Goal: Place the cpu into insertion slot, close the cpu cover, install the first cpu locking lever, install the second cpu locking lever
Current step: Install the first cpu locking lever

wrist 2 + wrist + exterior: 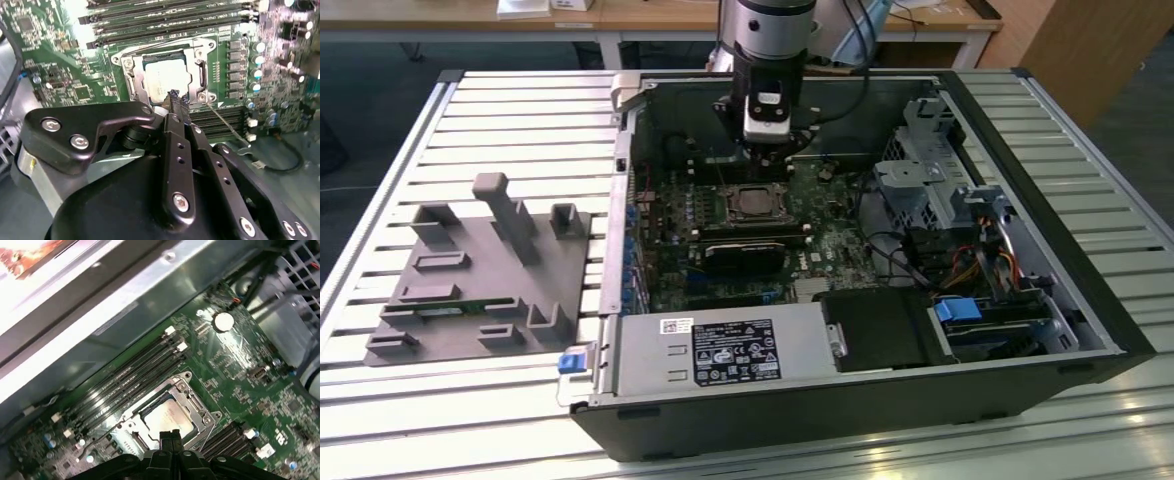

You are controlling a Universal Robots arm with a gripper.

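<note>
Just above one edge of the insertion slot (754, 204), the gripper (175, 96) hangs with its two black fingers (173, 150) pressed together and nothing held between them; their tips sit over the border of the socket, and contact with it cannot be judged. Beneath the tips, the cpu (165, 77) lies seated in the slot, its pale metal top facing up. Around the chip, the cpu cover (194, 409) appears to lie flat, its window framing the chip in both wrist views. From one corner of the socket, a thin wire locking lever (227, 125) angles away across the neighbouring memory slots (165, 20), its free end clear of the frame. Surrounding the socket is the green motherboard (60, 65), with a long black block (747, 250) just beside the socket in the exterior view. The board sits inside an open computer case (1067, 300), which also holds a grey, white-labelled power supply box (720, 350). The arm (767, 40) descends into the case from its far side. Towards the exterior view's left, a grey moulded fixture (480, 270) rests on the slatted metal counter (494, 110), well apart from the case opening.
</note>
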